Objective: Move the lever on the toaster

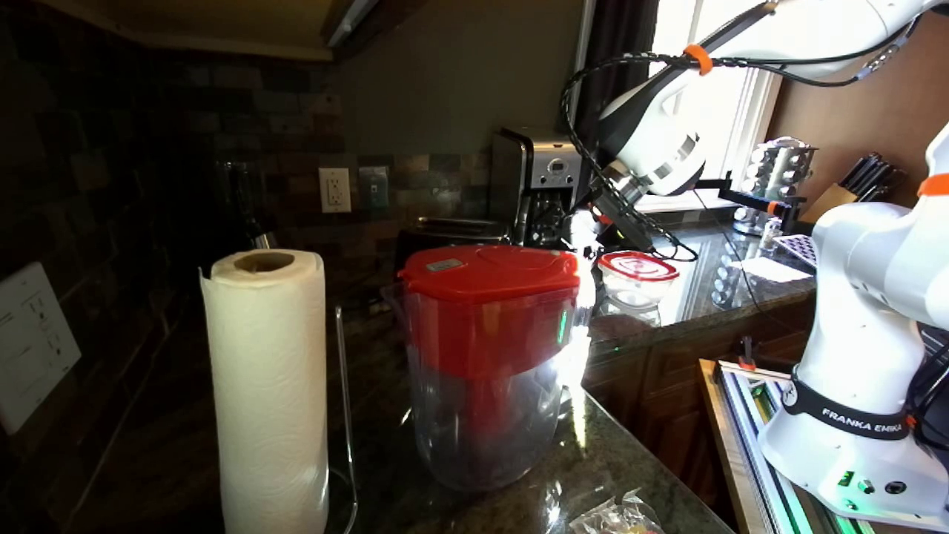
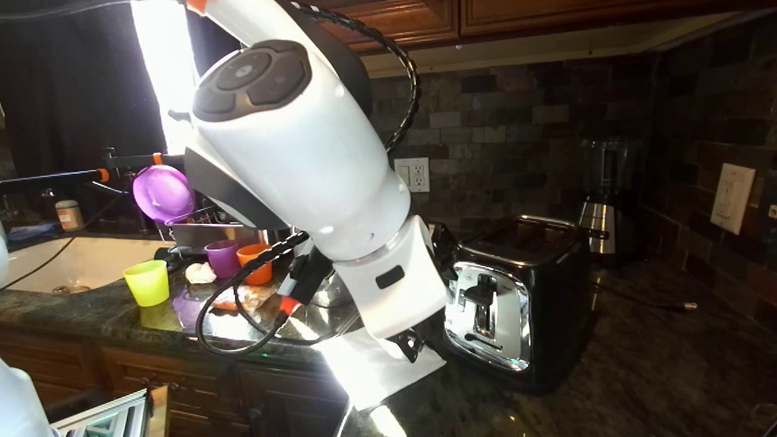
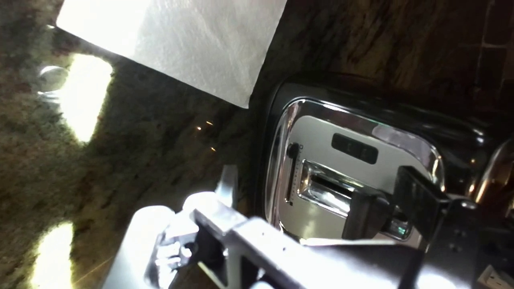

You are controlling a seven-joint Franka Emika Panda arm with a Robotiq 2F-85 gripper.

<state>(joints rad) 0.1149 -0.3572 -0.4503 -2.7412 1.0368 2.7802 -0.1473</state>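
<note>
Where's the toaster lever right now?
The lever is right of centre in the wrist view, on the silver panel of the toaster, seen between the open fingers, nearer the dark one; contact unclear.

Three cups (image 2: 147, 283) show — one lime, one purple, one orange — and one purple bowl (image 2: 162, 195). One toaster (image 2: 522, 303) shows one lever (image 2: 479, 293) and one slider (image 3: 293, 151); one gripper (image 3: 321, 184) has two fingers (image 3: 229, 182). Red lids (image 1: 493, 273) number two: one tops a pitcher (image 1: 482, 371), one a round container (image 1: 636, 288). There is one robot arm (image 2: 303, 152), one sink (image 2: 103, 260), one paper-towel roll (image 1: 268, 393), one coffee maker (image 1: 552, 159), one blender (image 2: 601, 213), one spice rack (image 1: 777, 182), one knife block (image 1: 828, 202), and, in an exterior view, three wall plates (image 1: 335, 190).
</note>
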